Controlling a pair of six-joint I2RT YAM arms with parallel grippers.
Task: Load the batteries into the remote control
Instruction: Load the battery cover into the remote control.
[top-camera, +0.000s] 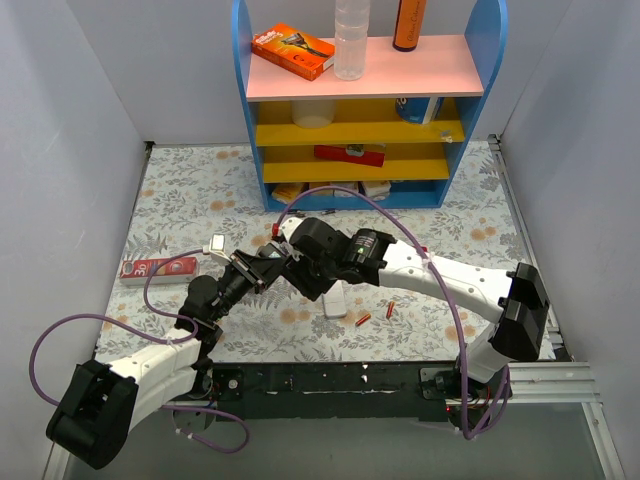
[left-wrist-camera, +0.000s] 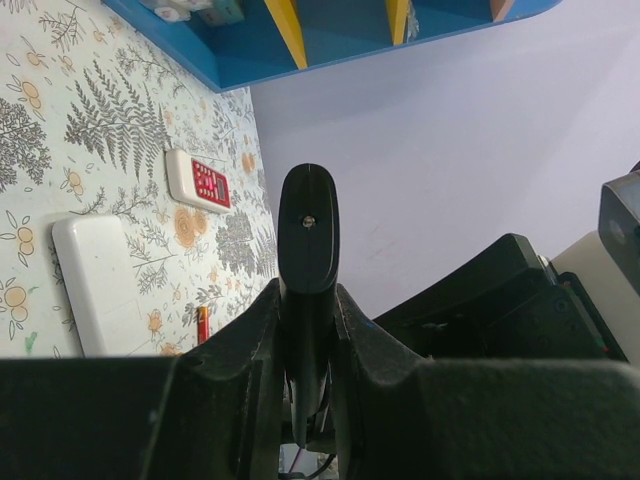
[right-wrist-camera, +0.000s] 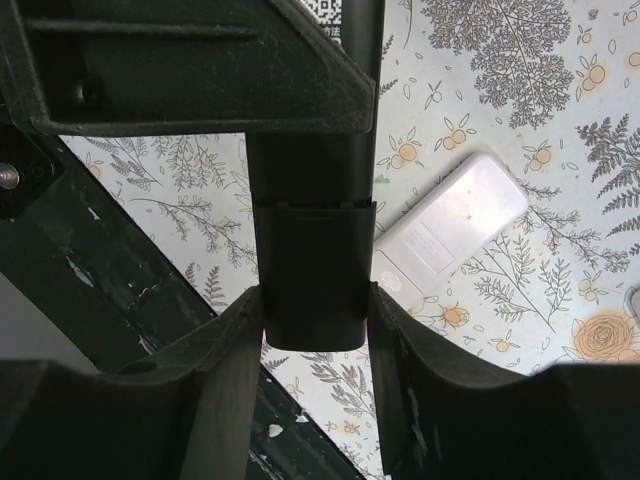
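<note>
Left pincer (left-wrist-camera: 308, 300): clamped almost fully shut on the thin edge of a slim dark remote (left-wrist-camera: 308, 220), which stands up out of its fingers.
Right pincer (right-wrist-camera: 315, 310): about half open, with its fingers pressed on both flanks of one end of that dark remote.
White remote (right-wrist-camera: 455, 225): not the task's one, lying flat on the floral table (top-camera: 180, 190) below and just to one side of the right pincer, with nothing holding it.
Batteries (top-camera: 363, 320): two red ones lie loose on the table near the white remote, apart from both pincers.
Risk, wrong item: both pincers are busy with the dark remote, but the batteries could end up in the white one instead.
Risk, twist: two grips share one thin body, so uneven pulling could pop a cover off or drop the remote onto the white remote.
Risk, rolling: a dropped part or a low sweep could scatter the batteries.
Hidden: the dark remote's face can't be seen. The white remote's battery bay can't be made out. From above, the arms hide both grips. I can't find any further batteries.
</note>
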